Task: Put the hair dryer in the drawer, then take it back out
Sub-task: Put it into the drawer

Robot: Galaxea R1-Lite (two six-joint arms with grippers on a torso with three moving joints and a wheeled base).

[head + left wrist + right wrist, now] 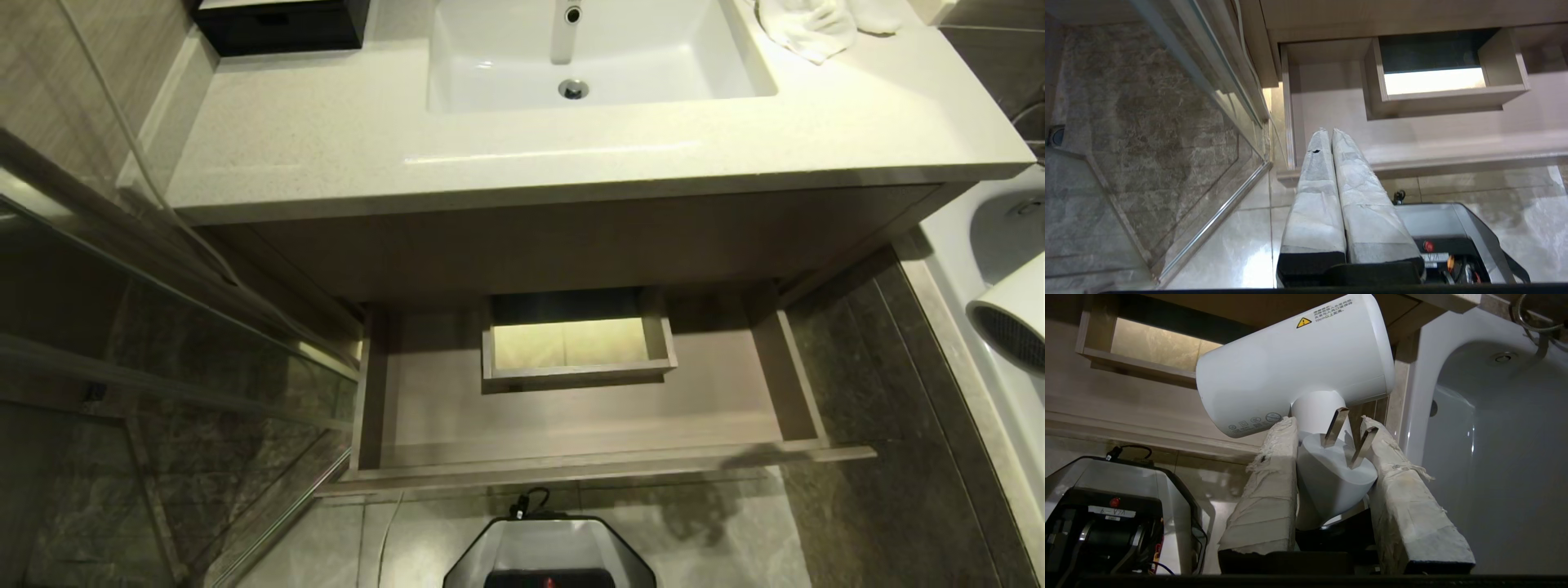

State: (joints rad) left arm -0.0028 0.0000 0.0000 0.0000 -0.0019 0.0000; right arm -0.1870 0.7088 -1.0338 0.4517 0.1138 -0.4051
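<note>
The white hair dryer (pixel 1294 363) is held up in my right gripper (pixel 1327 424), which is shut on its handle; the white plug (pixel 1335 473) with two metal prongs is wedged between the padded fingers too. In the head view the hair dryer (pixel 1012 318) shows at the far right, dark grille forward, beside and above the drawer's right end. The wood-grain drawer (pixel 588 465) stands pulled open under the counter, with nothing lying inside and a boxed cutout (pixel 575 343) at mid-back. My left gripper (pixel 1329 131) hangs shut and idle before the drawer's left end (pixel 1290 122).
A white sink (pixel 457 90) sits in the counter above, with a white towel (pixel 816 28) at its back right and a black box (pixel 282 24) at back left. A glass shower panel (pixel 163 367) stands left, a white bathtub (pixel 963 245) right. My base (pixel 551 551) is below the drawer front.
</note>
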